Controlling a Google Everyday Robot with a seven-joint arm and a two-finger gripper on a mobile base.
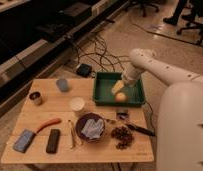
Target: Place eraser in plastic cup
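Observation:
The eraser [53, 140], a flat black bar, lies on the wooden table [55, 112] near its front left edge. The plastic cup [62, 84], small and blue-grey, stands upright at the back left of the table. My white arm reaches in from the right. My gripper [124, 82] hangs at its end over the green tray [101, 92] at the back right. It is far from both the eraser and the cup.
The tray holds a yellow item [117, 88] and an orange one [120, 96]. Also on the table are a dark metal cup [35, 97], a white cup [76, 104], a purple bowl [90, 126] with a cloth, an orange-handled tool [47, 124], a blue-grey block [24, 140] and dark grapes [122, 136].

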